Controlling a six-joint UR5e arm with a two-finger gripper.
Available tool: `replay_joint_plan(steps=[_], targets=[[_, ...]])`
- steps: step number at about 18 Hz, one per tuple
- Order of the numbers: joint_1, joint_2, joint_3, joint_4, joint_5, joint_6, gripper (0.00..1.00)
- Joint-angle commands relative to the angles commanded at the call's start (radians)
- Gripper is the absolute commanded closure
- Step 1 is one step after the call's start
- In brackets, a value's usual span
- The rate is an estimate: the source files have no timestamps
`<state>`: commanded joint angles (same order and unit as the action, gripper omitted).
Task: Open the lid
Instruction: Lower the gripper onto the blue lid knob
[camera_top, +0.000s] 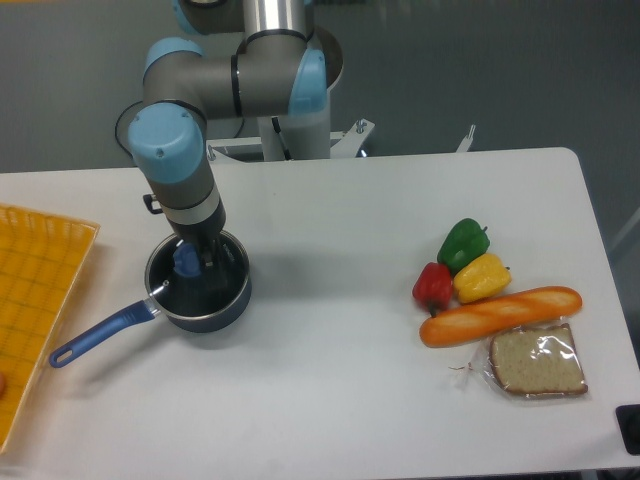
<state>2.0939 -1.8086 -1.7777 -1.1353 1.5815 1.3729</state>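
Lid (205, 285) sits on the dark blue saucepan (200, 310), which stands toward the left edge of the table (330, 380), its long handle (100, 335) running out toward the front-left corner. We note the lid's blue knob (186, 260) at the centre, and the jaws (192, 256) just to the right of it: the knob lies a little to the left of the fingers, not straight below the wrist, so we judge that gripping it would take a small sideways reach and not just a vertical move. The lid is round, so it gives no long axis to align with; only the knob matters.

Jaws appear to be near the knob, the dark fingers alongside it. From this fixed view the arm's wrist hides much of the fingers, and we cannot tell whether they are closed on the knob or open with a gap. The lid looks seated flat on the pan rim, not yet raised.
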Motion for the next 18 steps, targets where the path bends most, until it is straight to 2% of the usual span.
replay_joint_plan(steps=[3,18], targets=[[-0.006,0.002,-0.031,0.046,-0.002,0.000,0.01],[-0.021,0.000,-0.038,0.049,-0.002,-0.009,0.01]])
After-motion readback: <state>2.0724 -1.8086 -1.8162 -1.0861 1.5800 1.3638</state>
